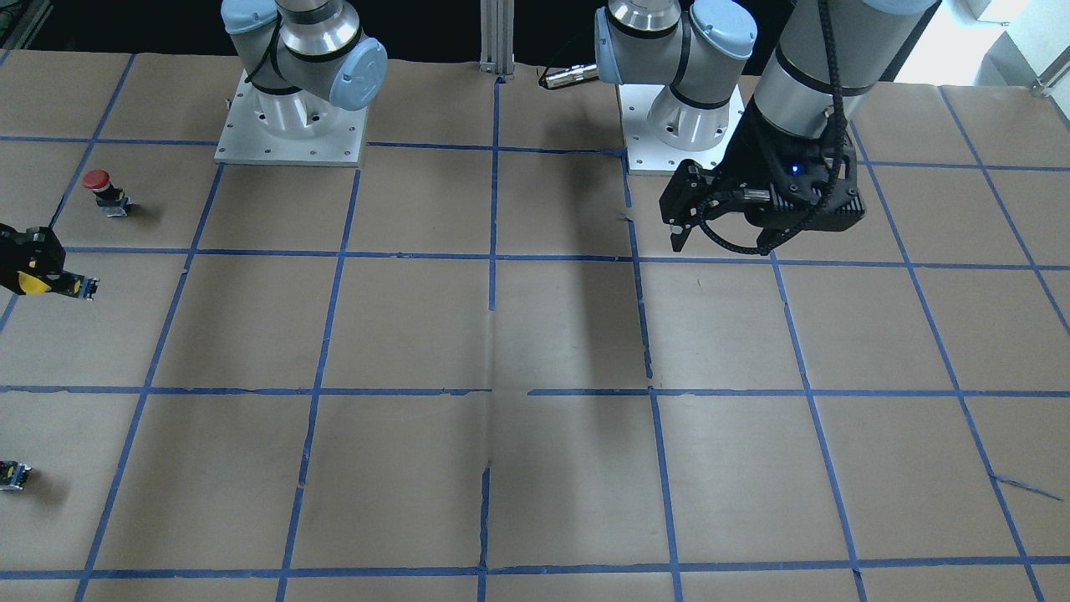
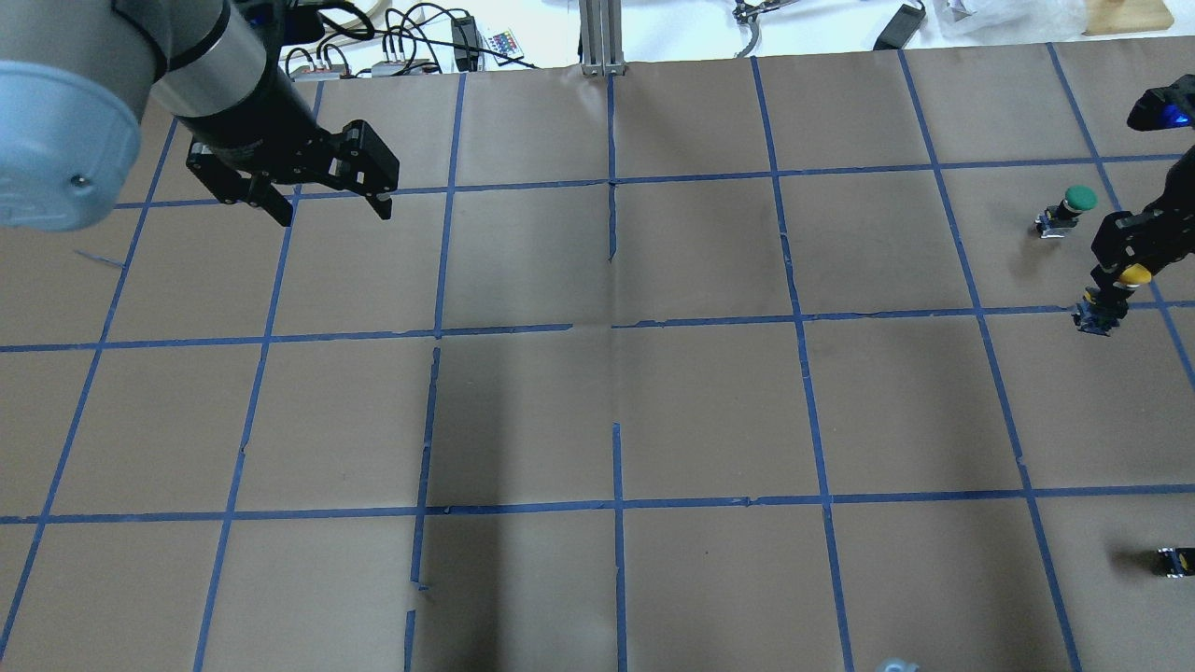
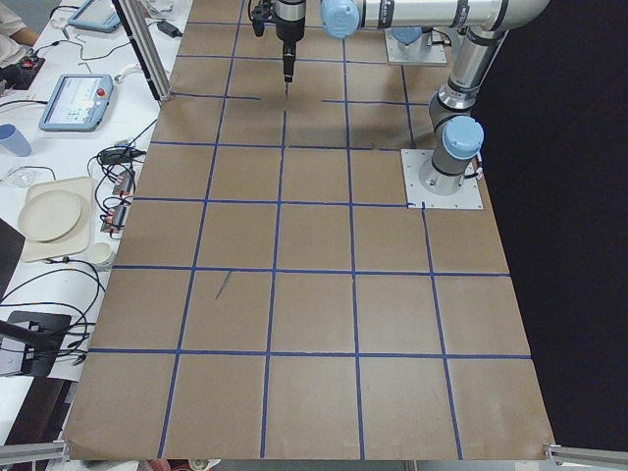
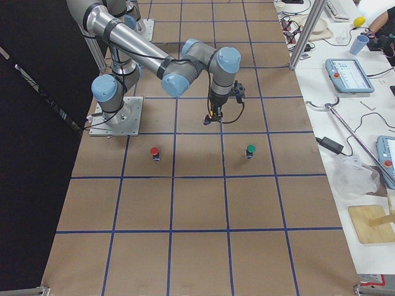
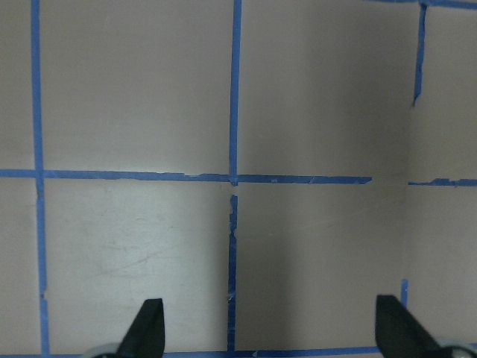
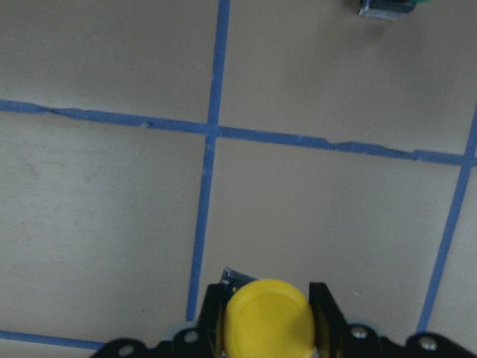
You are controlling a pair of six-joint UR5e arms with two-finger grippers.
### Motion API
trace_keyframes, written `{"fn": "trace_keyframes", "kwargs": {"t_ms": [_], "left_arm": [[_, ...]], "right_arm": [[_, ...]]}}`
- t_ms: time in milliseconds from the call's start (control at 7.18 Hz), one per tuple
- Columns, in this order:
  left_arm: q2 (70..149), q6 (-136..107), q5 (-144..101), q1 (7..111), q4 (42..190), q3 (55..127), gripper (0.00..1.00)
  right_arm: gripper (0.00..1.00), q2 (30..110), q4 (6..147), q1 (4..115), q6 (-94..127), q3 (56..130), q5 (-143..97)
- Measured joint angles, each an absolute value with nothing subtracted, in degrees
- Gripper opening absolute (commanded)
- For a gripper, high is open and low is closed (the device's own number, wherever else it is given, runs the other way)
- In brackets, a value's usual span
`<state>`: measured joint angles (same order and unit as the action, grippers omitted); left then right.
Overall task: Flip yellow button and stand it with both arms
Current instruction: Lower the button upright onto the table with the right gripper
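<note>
Right arm, right claw [image 2: 1130,266]: closed on the yellow button [image 6: 267,322]. In the right wrist view the round yellow cap faces the camera, with a black finger [image 6: 322,309] pressed against each side of it. The button's grey-black body points away from the wrist, toward the bench [image 2: 709,401]. In the overhead view the button sits at the far right edge of the frame, just beside a blue tape line [image 2: 1027,315]. In the right-side view the claw points straight down over the brown paper. The button's base hangs well above the paper.

Left arm, left claw [image 2: 334,215]: spread wide, nothing between the fingers. It hangs above the bench on the robot's left side, well apart from the right claw. The left wrist view shows both fingertips at the lower frame edge, and only paper and tape between them.

Other items on the bench, all on the robot's right side:
- Green-capped button [image 2: 1074,205], upright, near the right claw, on the side farther from the robot.
- Red-capped button [image 1: 100,188], upright, near the right claw, on the side closer to the robot.
</note>
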<state>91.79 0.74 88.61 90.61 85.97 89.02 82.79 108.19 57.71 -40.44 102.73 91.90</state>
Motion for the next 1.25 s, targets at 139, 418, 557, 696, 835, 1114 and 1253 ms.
{"fn": "trace_keyframes", "kwargs": {"t_ms": [139, 418, 557, 696, 835, 1114, 1253], "left_arm": [[91.2, 1.1, 89.2, 91.1, 87.7, 87.6, 1.0], [90.4, 5.3, 88.9, 88.0, 88.8, 87.6, 1.0], [90.5, 7.5, 88.0, 86.8, 88.7, 87.8, 1.0], [90.6, 8.3, 87.1, 86.3, 88.6, 87.9, 1.0], [90.8, 8.3, 86.7, 86.2, 88.5, 87.9, 1.0], [91.0, 7.8, 86.5, 86.1, 88.5, 87.9, 1.0], [91.1, 7.7, 86.6, 86.1, 88.5, 87.9, 1.0]], "right_arm": [[0.07, 82.6, 115.1, 55.8, -44.6, 106.2, 92.0], [0.07, 81.7, 122.9, 53.6, -49.2, 110.1, 91.6], [0.07, 80.5, 125.5, 52.8, -49.8, 111.0, 91.3], [0.07, 79.5, 127.5, 51.6, -50.1, 111.9, 90.6], [0.07, 79.1, 128.9, 50.4, -50.8, 112.8, 89.3], [0.08, 78.8, 131.7, 48.7, -52.5, 114.8, 87.7], [0.08, 78.8, 133.1, 48.4, -52.8, 115.7, 87.5]]}}
